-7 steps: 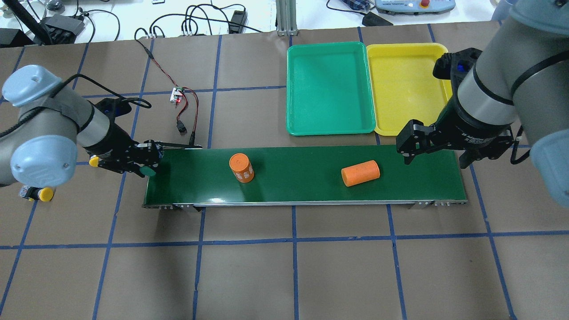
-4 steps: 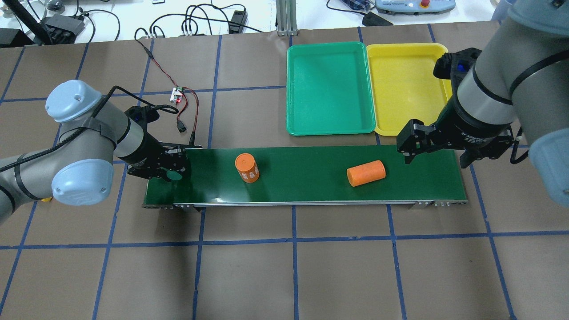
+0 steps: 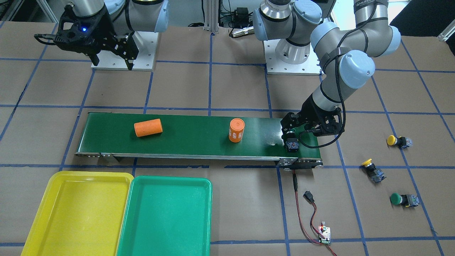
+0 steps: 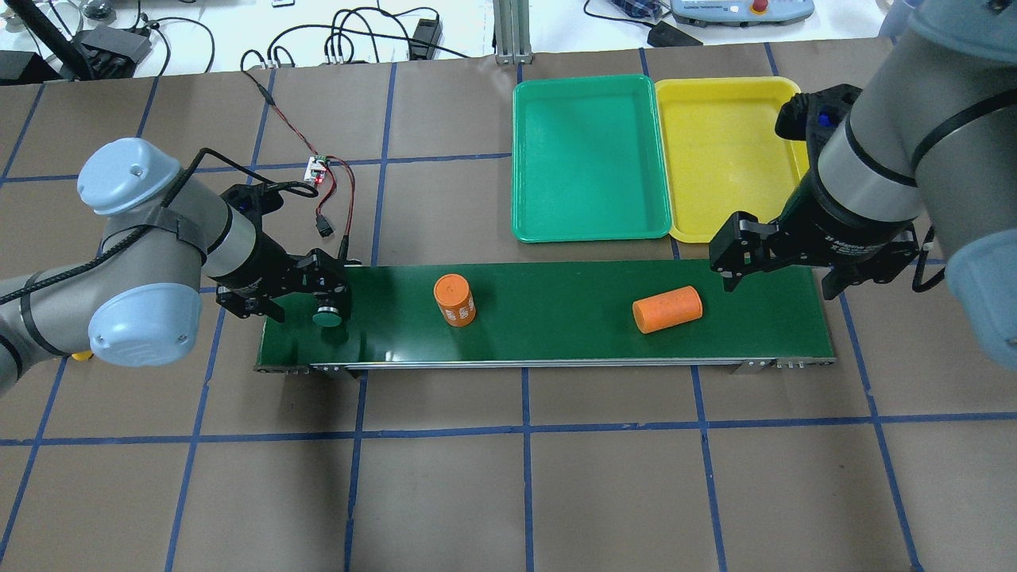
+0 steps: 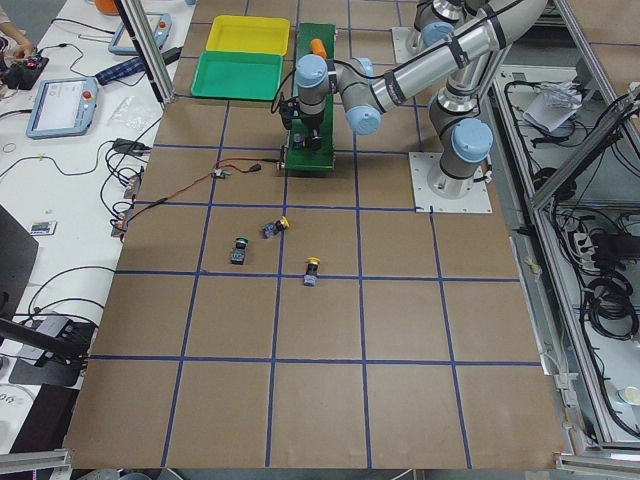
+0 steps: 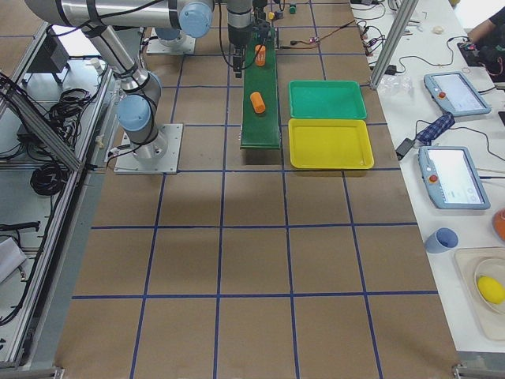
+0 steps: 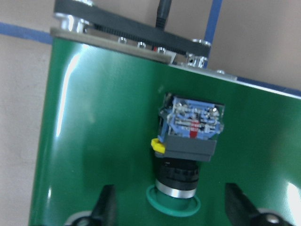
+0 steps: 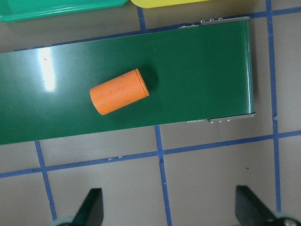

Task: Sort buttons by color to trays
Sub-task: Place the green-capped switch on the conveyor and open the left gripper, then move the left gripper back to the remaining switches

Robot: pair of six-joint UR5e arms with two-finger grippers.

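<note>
Grid-taped table (image 4: 556,492): conveyor belt (image 4: 556,318), green tray (image 4: 588,159) beside yellow tray (image 4: 715,159), two yellow buttons (image 3: 398,141) (image 3: 371,170), green button (image 3: 403,200), wired board (image 3: 324,234), possibly controller.

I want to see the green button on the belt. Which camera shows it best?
Left wrist view: the green button lies near its middle, cap and terminals clear. Overhead shows mostly its cap, front-facing its body; others show little or nothing.

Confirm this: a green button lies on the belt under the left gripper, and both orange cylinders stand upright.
Wrong on the cylinders: the overhead view shows one orange cylinder upright, while the other cylinder lies on its side. The green button does lie on the belt under the left gripper.
</note>
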